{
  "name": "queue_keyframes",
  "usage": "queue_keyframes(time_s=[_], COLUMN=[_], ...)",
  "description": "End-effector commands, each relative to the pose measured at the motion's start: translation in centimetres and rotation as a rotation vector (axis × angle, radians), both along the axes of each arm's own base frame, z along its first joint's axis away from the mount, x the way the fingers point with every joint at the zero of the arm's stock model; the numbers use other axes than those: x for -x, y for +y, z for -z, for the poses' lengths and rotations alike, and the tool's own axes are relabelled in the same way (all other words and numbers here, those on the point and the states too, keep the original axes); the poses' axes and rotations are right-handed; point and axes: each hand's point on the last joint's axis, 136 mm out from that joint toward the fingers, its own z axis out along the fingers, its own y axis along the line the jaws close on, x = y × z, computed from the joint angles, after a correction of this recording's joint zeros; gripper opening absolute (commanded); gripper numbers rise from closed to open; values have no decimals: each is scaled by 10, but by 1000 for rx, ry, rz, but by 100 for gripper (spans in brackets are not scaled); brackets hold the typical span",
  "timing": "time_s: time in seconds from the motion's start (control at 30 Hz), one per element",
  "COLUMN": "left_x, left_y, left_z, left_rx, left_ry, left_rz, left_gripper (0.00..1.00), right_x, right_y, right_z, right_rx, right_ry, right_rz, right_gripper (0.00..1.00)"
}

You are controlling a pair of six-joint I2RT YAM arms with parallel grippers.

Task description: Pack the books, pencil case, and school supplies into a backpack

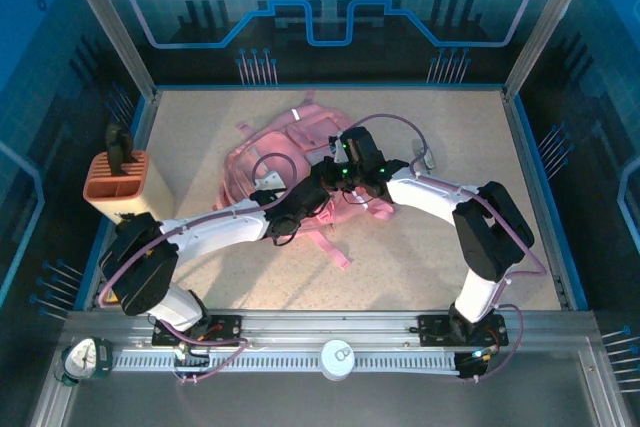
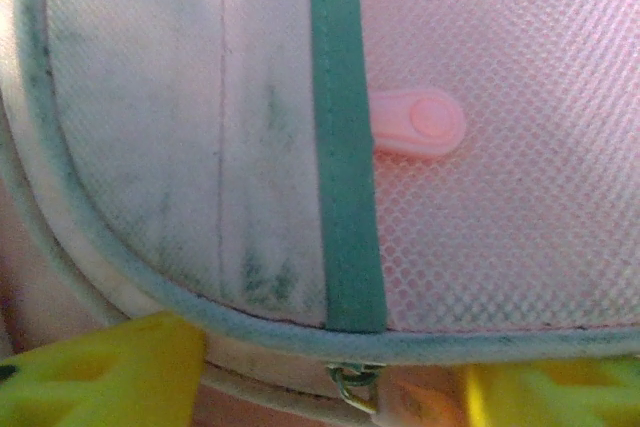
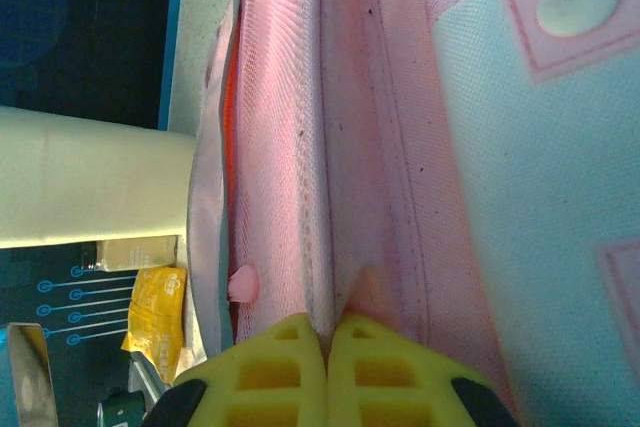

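Jaws of right gripper [image 3: 327, 322] seemingly pinch the backpack [image 3: 370, 127].

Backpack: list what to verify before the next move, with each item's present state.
1. Right jaws shut on a fold of the backpack: ok.
2. Left jaws apart, gripping nothing: ok.
3. Pink zip pull lying flat on the mesh, ahead of the left jaws: ok.
4. Backpack opening wide enough for packing: cannot tell.
5. Orange holder upright, apart from the backpack: ok.
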Motion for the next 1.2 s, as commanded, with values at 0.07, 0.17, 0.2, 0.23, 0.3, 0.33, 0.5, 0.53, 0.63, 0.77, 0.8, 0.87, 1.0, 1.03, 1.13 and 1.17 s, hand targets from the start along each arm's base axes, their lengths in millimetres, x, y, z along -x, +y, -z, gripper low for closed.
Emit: queue_keyframes(time_s=[0.07,0.17,0.2,0.23,0.3,0.33,0.5,0.53,0.63,0.77,0.8,0.87,1.0,1.03,1.13,1.17], left_x=[-6,-8,-9,-8,-7,-7,1,3,9,15,15,15,13,13,14,16], left_y=[4,-5,-5,-5,-6,-7,-7,-5,-5,16,20,28,31,32,19,11], left_z=[-10,-12,-12,-12,-12,-13,-19,-19,-18,-12,-11,-12,-21,-21,-25,-26], left_rx=[-12,12,9,6,4,6,-20,-29,-43,-103,-89,-79,-96,-95,-64,-40], left_ry=[-46,-50,-47,-43,-38,-38,-29,-21,1,31,36,31,-13,-3,-4,-12], left_rz=[38,76,80,85,102,116,213,239,361,432,453,481,568,576,639,674], left_gripper=[38,26,23,18,11,9,1,1,0,0,0,0,0,0,0,0], right_x=[-7,-9,-10,-10,-11,-11,-17,-19,-21,-20,-20,-21,-20,-20,-19,-21], right_y=[13,12,12,12,10,9,0,-3,-9,-16,-19,-24,-26,-25,-25,-28], right_z=[-39,-34,-33,-32,-31,-29,-28,-27,-28,-29,-29,-29,-31,-32,-32,-33], right_rx=[-98,-85,-83,-79,-67,-61,-29,-22,-19,10,18,23,31,38,60,69], right_ry=[-110,-105,-104,-108,-112,-111,-115,-112,-107,-118,-123,-123,-132,-139,-150,-155], right_rz=[-42,-37,-37,-38,-37,-36,-23,-12,-2,-3,1,10,-7,-22,-48,-49], right_gripper=[0,0,0,0,0,0,0,0,0,0,0,0,0,0,0,0])
